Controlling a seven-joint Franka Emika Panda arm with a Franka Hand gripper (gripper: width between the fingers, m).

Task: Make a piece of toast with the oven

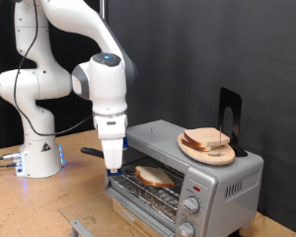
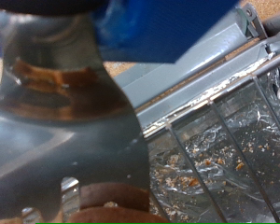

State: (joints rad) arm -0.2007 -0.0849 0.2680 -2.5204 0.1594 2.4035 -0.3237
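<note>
Exterior view: a wooden plate (image 1: 209, 150) of stacked bread slices (image 1: 207, 139) sits atop the oven (image 1: 202, 178), a black stand (image 1: 230, 117) behind it. The piece of toast (image 1: 153, 176) lies on the oven's wire rack (image 2: 224, 140), beside the gripper (image 1: 112, 170) at the oven's left front; its finger spread cannot be told.

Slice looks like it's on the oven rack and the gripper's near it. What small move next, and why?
Probably lift the gripper straight up, slowly. The piece of toast lies flat on the wire rack of the open oven, with the fingers clear of it, holding a spatula. They are not holding it, but still watch the slice.
</note>
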